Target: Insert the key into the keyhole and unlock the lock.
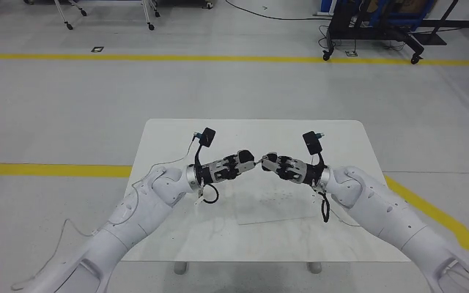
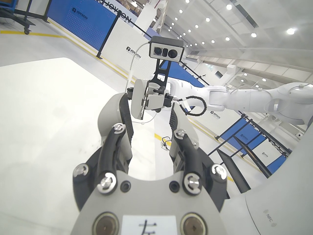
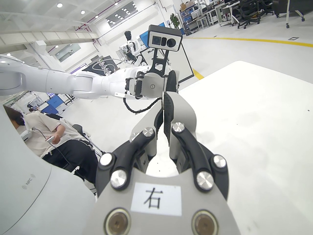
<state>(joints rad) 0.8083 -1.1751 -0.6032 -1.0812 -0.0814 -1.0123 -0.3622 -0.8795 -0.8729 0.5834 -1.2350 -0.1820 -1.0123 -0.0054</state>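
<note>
Both arms meet above the middle of the white table (image 1: 183, 139), their grippers tip to tip. My left gripper (image 1: 250, 158) (image 2: 148, 100) is open, its ribbed fingers (image 2: 126, 116) wide apart. The right gripper's tip (image 2: 140, 103) shows in line with the gap between them. My right gripper (image 1: 268, 160) (image 3: 164, 97) is shut, pads pressed together, its tip just short of the left gripper (image 3: 168, 81). I cannot make out a key or a lock in either gripper or on the table.
The tabletop (image 3: 244, 113) lies below both grippers, with its edges well away from them. Around it is grey floor with yellow lines (image 1: 220, 57). Carts (image 1: 374, 33) stand far off at the back.
</note>
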